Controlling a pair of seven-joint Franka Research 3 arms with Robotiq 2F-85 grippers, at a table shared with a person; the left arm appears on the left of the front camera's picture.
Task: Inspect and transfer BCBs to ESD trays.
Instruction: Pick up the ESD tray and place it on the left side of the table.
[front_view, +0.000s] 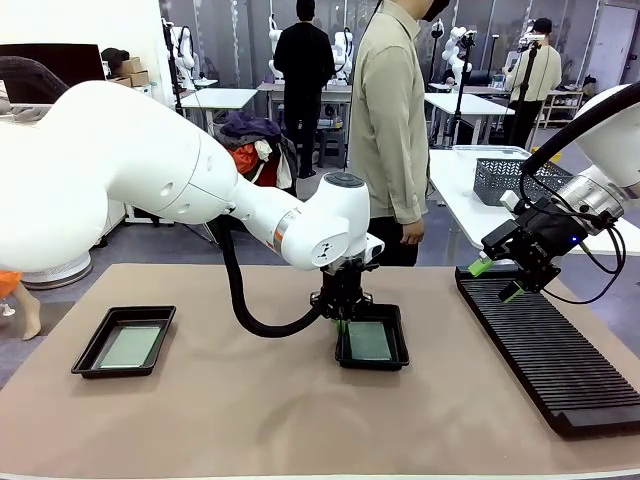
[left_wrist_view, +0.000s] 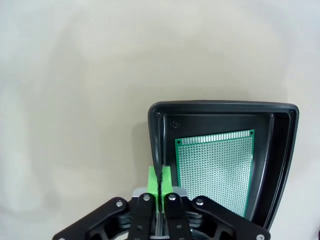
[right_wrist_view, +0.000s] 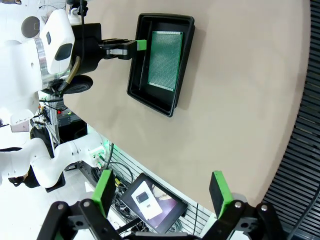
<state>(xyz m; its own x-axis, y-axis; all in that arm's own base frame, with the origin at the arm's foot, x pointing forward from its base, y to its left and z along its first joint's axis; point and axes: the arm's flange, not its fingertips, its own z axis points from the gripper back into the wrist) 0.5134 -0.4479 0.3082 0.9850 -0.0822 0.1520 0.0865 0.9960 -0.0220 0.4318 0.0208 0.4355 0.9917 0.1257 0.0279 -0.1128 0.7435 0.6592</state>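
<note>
The left claw (left_wrist_view: 160, 181) is pinching the middle tray's (left_wrist_view: 156, 145) rim, needing a level pull to keep its BCB (left_wrist_view: 215, 170) flat, while the right claw (right_wrist_view: 162, 192) is hanging spread.

The shallow black plastic tray (left_wrist_view: 280, 165) looks smooth and faintly glossy. The green perforated circuit board (left_wrist_view: 215, 167) inside appears matt and finely dotted. The beige table covering (front_view: 250, 410) looks matt, cloth-like.

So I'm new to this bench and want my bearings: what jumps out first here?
The big white left arm fills the left half of the front view, its tool shut on the rim of the middle ESD tray, where a green BCB lies. A second tray with a paler board sits far left; the long black ribbed rack lies right, under the open right tool.
</note>
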